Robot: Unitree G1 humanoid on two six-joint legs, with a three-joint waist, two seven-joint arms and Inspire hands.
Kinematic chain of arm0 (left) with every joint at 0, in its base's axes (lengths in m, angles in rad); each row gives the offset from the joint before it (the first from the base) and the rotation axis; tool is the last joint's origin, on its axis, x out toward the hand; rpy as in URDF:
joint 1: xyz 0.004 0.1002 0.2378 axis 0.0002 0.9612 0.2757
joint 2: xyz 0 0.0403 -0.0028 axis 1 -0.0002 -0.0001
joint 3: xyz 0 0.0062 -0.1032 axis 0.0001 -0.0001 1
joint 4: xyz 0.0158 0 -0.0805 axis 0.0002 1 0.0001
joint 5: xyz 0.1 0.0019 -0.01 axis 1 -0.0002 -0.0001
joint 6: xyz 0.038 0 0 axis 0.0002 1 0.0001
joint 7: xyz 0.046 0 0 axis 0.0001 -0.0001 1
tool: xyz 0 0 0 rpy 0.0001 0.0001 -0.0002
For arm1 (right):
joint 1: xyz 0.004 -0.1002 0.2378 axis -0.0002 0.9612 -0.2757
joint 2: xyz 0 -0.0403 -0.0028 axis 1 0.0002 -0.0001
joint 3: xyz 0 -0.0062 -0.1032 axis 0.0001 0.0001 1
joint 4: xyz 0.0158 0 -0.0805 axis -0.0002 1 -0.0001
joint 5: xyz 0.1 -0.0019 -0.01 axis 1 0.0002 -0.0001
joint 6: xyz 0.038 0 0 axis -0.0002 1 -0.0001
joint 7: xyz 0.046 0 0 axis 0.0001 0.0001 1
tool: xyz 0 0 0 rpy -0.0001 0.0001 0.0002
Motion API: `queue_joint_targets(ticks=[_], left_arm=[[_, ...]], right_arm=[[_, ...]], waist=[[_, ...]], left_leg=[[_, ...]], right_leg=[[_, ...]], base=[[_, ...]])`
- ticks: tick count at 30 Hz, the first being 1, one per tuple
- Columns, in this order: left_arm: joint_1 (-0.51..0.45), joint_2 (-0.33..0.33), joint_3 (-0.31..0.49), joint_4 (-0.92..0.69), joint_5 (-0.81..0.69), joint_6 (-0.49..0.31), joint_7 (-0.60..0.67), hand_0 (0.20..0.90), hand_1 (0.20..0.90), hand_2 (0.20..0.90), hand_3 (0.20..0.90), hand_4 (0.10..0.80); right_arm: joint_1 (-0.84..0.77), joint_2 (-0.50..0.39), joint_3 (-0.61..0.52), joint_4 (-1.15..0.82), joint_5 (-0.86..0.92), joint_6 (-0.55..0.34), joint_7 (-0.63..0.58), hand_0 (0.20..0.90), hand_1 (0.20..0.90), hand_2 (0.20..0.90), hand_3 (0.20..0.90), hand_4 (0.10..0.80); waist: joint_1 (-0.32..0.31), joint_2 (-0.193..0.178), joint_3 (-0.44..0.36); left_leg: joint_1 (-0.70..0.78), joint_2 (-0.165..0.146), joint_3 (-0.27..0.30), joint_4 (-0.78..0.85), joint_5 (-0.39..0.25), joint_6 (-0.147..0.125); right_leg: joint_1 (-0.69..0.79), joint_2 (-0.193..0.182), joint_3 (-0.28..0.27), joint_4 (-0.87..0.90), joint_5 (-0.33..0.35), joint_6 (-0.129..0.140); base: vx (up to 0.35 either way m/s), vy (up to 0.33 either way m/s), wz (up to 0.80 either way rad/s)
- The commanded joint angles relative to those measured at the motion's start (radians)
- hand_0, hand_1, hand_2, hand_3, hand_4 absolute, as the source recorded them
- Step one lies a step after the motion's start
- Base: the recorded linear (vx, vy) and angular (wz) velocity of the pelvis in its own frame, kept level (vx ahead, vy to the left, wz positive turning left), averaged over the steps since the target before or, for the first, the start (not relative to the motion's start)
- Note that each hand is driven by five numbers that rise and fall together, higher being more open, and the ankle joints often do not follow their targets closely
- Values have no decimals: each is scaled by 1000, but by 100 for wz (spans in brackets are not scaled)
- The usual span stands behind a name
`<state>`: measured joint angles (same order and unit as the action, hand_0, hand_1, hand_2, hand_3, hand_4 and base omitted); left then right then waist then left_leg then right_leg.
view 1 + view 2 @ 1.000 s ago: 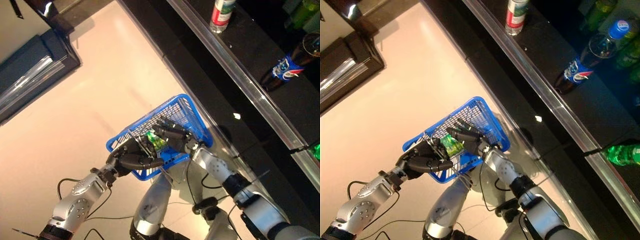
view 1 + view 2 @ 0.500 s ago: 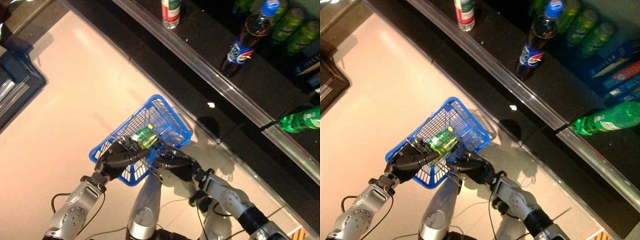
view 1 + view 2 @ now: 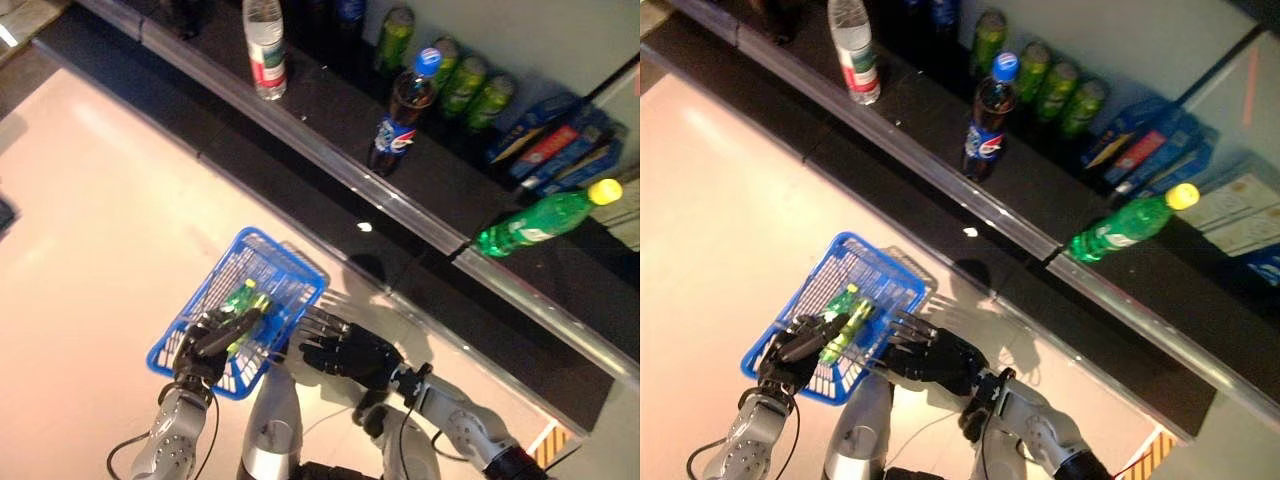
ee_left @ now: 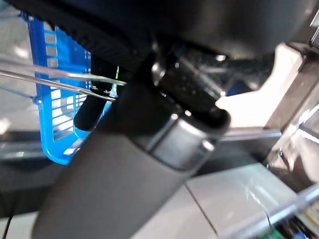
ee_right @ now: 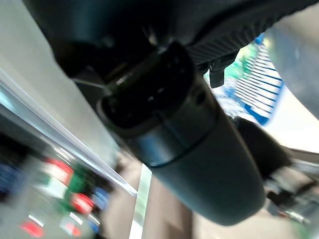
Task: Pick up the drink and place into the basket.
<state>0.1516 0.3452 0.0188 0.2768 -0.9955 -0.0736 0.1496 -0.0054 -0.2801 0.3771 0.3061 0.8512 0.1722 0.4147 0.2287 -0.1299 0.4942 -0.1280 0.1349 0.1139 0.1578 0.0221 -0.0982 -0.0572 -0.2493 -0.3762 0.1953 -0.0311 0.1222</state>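
Observation:
The blue wire basket (image 3: 286, 258) hangs above the floor, and my left hand (image 3: 204, 346) is shut on its metal handle (image 4: 55, 74). A green drink bottle (image 3: 243, 298) lies inside the basket, free of both hands. My right hand (image 3: 345, 353) hovers just right of the basket, outside it, with its fingers straight and spread and nothing in them. In the right eye view the same drink (image 3: 844, 316) shows next to my left hand (image 3: 793, 349).
A dark shelf with a metal front edge (image 3: 330, 170) runs across the back. On it stand a clear bottle (image 3: 265, 52), a cola bottle (image 3: 400, 112), green cans (image 3: 462, 85) and blue packs (image 3: 555, 150). A green bottle (image 3: 540, 220) stands upright.
The camera has swung up toward the shelf. My right hand has drawn out of the basket to its right. My left hand still holds the handle.

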Motion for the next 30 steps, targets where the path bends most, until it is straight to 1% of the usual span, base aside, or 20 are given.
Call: queue_joint_targets(ticks=[1, 2, 3, 4, 7, 10, 12, 13, 14, 16, 17, 18, 19, 22, 24, 25, 26, 28, 29, 30], left_arm=[[-17, 12, 72, -28, 88, -168, -10, 300, 300, 300, 200, 100], [-17, 12, 72, -28, 88, -168, -10, 300, 300, 300, 200, 100], [-40, -1, 57, 59, 60, -152, -22, 300, 300, 300, 200, 100], [-47, -5, 53, 85, 53, -148, -32, 300, 300, 300, 200, 100], [-64, -50, 57, 188, -12, -141, -34, 300, 300, 300, 200, 100], [-66, -96, 69, 274, -80, -163, -43, 300, 300, 300, 200, 100], [-68, -113, 75, 310, -109, -171, -40, 300, 300, 300, 200, 100], [-69, -123, 82, 332, -125, -172, -42, 300, 300, 300, 200, 100], [-74, -135, 91, 356, -141, -162, -47, 300, 300, 300, 200, 100], [-92, -156, 112, 416, -153, -138, -46, 300, 300, 300, 200, 100], [-102, -160, 110, 442, -141, -129, -39, 300, 300, 300, 200, 100], [-108, -160, 106, 459, -132, -126, -33, 300, 300, 300, 200, 100], [-112, -161, 106, 473, -133, -121, -24, 300, 300, 300, 200, 100], [-102, -179, 117, 535, -130, -132, -17, 300, 300, 300, 200, 100], [-107, -188, 126, 574, -122, -127, -15, 300, 300, 300, 200, 100], [-110, -188, 126, 584, -122, -123, -12, 300, 300, 300, 200, 100], [-113, -191, 130, 593, -113, -123, -16, 300, 300, 300, 200, 100], [-119, -191, 122, 628, -61, -128, -42, 300, 300, 300, 200, 100], [-128, -184, 111, 642, -38, -125, -37, 300, 300, 300, 200, 100], [-129, -181, 105, 644, -35, -122, -32, 300, 300, 300, 200, 100]], right_arm=[[105, 14, -59, 125, -109, -95, -146, 900, 900, 900, 900, 800], [105, 14, -60, 125, -109, -95, -146, 900, 900, 900, 900, 800], [124, 15, -95, 194, -154, -115, -198, 900, 900, 900, 900, 800], [128, 12, -103, 217, -162, -116, -216, 900, 900, 900, 900, 800], [78, -4, -104, 391, -249, -118, -266, 900, 900, 900, 900, 800], [32, -24, -75, 528, -380, -103, -300, 900, 900, 900, 900, 800], [21, -27, -70, 573, -394, -77, -313, 900, 900, 900, 900, 800], [20, -26, -74, 591, -387, -65, -323, 900, 900, 900, 900, 800], [23, -25, -85, 610, -388, -52, -335, 900, 900, 900, 900, 800], [35, -26, -120, 647, -407, -50, -358, 900, 900, 900, 900, 800], [44, -27, -140, 669, -405, -53, -369, 900, 900, 900, 900, 800], [51, -29, -155, 684, -400, -51, -377, 900, 900, 900, 900, 800], [53, -29, -169, 702, -393, -50, -385, 900, 900, 900, 900, 800], [45, -27, -228, 801, -405, -75, -401, 900, 900, 900, 900, 800], [49, -27, -266, 868, -455, -83, -419, 900, 900, 900, 900, 800], [51, -27, -272, 882, -477, -70, -420, 900, 900, 900, 900, 800], [49, -25, -276, 897, -492, -61, -419, 900, 900, 900, 900, 800], [50, -6, -277, 944, -557, -55, -457, 900, 900, 900, 900, 800], [56, 9, -274, 955, -590, -50, -480, 900, 900, 900, 900, 800], [57, 15, -272, 955, -598, -47, -488, 900, 900, 900, 900, 800]], waist=[[-77, 22, -184], [-77, 23, -187], [-110, 27, -197], [-116, 28, -203], [-112, 41, -215], [-99, 63, -224], [-92, 77, -227], [-93, 86, -229], [-100, 96, -232], [-128, 115, -239], [-148, 121, -242], [-159, 123, -247], [-165, 121, -250], [-165, 114, -260], [-176, 109, -269], [-178, 108, -272], [-175, 105, -274], [-159, 95, -279], [-151, 89, -281], [-147, 86, -281]], left_leg=[[7, -21, -27, -33, 12, 41], [4, -21, -27, -35, 14, 40], [5, -26, -58, -42, 18, 41], [-1, -28, -67, -43, 24, 40], [14, -6, -76, -71, 57, 15], [21, 39, -78, -112, 104, -16], [13, 58, -77, -127, 127, -27], [9, 68, -62, -131, 135, -31], [9, 80, -24, -127, 140, -35], [21, 98, 86, -101, 139, -42], [33, 110, 160, -78, 134, -47], [39, 120, 193, -57, 137, -51], [44, 122, 196, -34, 131, -51], [60, 95, 137, 2, 90, -40], [89, 104, 186, 10, 48, -33], [95, 104, 194, 13, 38, -31], [99, 89, 181, 18, 17, -22], [107, 30, 157, 45, -41, 11], [106, 2, 157, 56, -67, 39], [110, -21, 150, 52, -76, 54]], right_leg=[[42, 39, 119, -37, 32, 27], [40, 40, 119, -39, 34, 26], [40, 91, 183, -39, 1, -1], [39, 102, 192, -40, 0, -10], [74, 115, 169, -66, -3, -30], [96, 132, 144, -92, -3, -47], [101, 141, 132, -91, -11, -56], [103, 144, 118, -87, -19, -60], [105, 143, 97, -83, -26, -64], [111, 129, 42, -75, -36, -70], [118, 119, 10, -71, -43, -72], [121, 113, -8, -73, -42, -74], [122, 105, -15, -74, -39, -74], [123, 82, 11, -77, -23, -60], [133, 57, 3, -80, -15, -46], [136, 49, 1, -80, -13, -42], [139, 37, 9, -78, -9, -33], [162, 0, 28, -61, -1, 3], [175, -35, 35, -20, 2, 23], [170, -53, 38, 8, 25, 30]], base=[[9, 20, -24], [50, -7, -10], [53, -36, 1], [59, -63, 37], [1, -45, 47], [-14, -93, -4], [-31, -93, -1], [-18, -15, 12], [-22, 47, 24], [-30, 115, 72], [-23, 157, 108], [-8, 186, 115], [38, 228, 95], [93, 238, 45], [129, 328, 29], [115, 291, 29], [163, 361, 17], [235, 487, 28], [197, 463, 44], [153, 422, 57]])
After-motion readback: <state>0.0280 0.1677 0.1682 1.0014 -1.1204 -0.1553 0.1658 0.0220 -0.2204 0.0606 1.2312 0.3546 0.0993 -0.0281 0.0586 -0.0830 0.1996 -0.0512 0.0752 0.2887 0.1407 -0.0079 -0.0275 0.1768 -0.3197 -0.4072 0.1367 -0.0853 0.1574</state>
